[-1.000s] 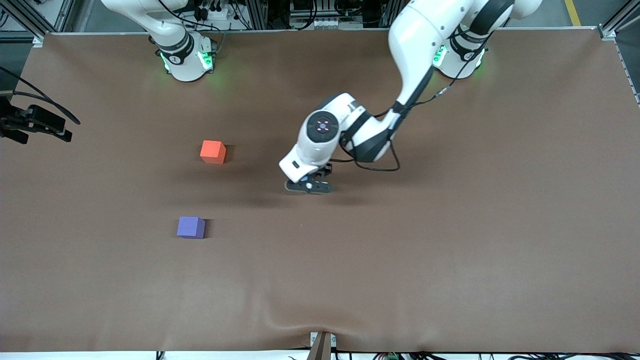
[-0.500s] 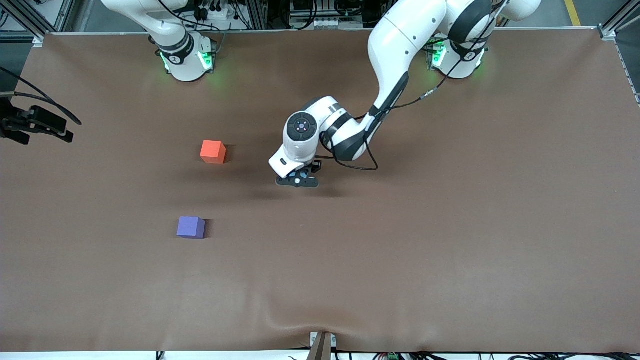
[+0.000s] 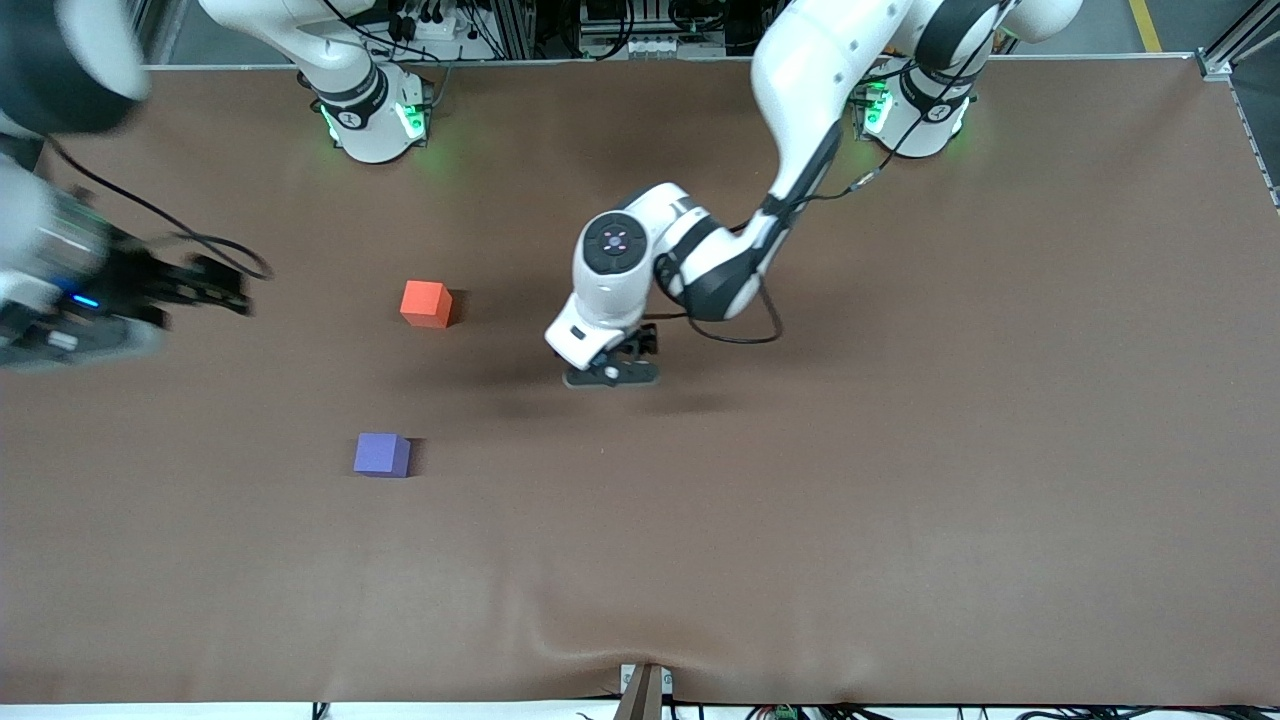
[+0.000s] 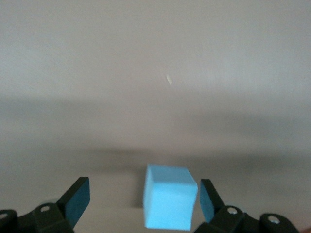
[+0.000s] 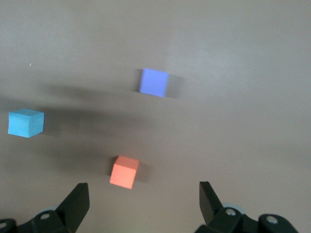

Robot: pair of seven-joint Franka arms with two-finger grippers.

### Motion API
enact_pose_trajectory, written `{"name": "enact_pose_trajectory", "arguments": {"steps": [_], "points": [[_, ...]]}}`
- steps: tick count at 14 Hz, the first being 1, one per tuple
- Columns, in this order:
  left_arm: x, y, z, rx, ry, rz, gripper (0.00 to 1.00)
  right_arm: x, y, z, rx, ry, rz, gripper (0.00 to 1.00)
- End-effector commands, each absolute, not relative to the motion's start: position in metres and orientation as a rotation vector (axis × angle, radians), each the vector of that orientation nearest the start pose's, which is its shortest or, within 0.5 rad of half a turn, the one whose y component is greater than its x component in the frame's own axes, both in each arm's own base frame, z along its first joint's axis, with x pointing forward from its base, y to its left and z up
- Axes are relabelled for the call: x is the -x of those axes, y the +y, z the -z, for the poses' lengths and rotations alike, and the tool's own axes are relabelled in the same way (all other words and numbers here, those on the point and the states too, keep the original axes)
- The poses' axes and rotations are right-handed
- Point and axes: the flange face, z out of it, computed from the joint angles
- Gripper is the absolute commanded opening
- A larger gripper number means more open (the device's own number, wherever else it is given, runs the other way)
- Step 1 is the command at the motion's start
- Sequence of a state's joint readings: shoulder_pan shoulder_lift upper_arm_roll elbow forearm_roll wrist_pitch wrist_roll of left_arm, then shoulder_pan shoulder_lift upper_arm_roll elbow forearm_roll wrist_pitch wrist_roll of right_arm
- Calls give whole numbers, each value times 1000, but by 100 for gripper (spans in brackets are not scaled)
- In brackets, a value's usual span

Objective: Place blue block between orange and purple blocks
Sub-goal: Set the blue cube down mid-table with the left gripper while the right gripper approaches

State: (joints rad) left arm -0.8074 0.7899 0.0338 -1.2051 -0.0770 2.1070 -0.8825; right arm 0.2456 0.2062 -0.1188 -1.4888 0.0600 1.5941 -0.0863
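– What lies nearest to us?

– The purple block (image 3: 381, 455), alone on the tabletop (image 3: 900, 500). Farther from us and well apart toward the left arm's end, we find the left gripper (image 3: 610, 376) low over the middle of the tabletop, its jaws open on either side of the blue block (image 4: 170, 204). In the front view the gripper hides that cube, which seems to sit on the tabletop. It is no longer gripped.

– And farther off?

– The orange block (image 3: 425, 303), then the right gripper (image 3: 222, 291), jaws open and empty, over the right arm's end.

– What worries us?

– The blue block sits off-centre, close to one finger (image 4: 209, 200) and well clear of the other (image 4: 77, 198). If the jaws close like that, we expect the cube to be shoved or twisted, giving a skewed grip that may slip in transit. The gap between orange and purple also lies near the right arm, so the two arms could crowd each other, and a tilted cube might knock a neighbour on the way down.
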Motion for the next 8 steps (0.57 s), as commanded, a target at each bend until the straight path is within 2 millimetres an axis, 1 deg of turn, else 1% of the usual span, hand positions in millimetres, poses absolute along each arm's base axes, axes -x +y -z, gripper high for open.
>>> {"name": "enact_pose_trajectory", "arguments": {"steps": [1,2,3,4,5,6,7,8], "points": [[-584,-460,-385,3199,-410,47,100,-623,106,-515,3064,-353,-166,100],[-599,-427,-402,3162,-448,43,100,-624,113,-507,3062,-376,-190,100],[-601,-409,-415,3107,-422,46,100,-627,129,-486,3063,-403,-240,100],[-608,-387,-430,3055,-421,95,100,-631,127,-475,3056,-388,-266,100],[-621,-356,-448,3038,-479,121,100,-630,135,-470,3055,-396,-281,100],[-629,-332,-463,3035,-521,122,100,-628,152,-457,3054,-426,-310,100],[-636,-308,-477,3033,-531,125,100,-628,169,-445,3063,-418,-329,100],[-640,-281,-493,3030,-530,118,100,-626,191,-425,3053,-388,-372,100]]}}
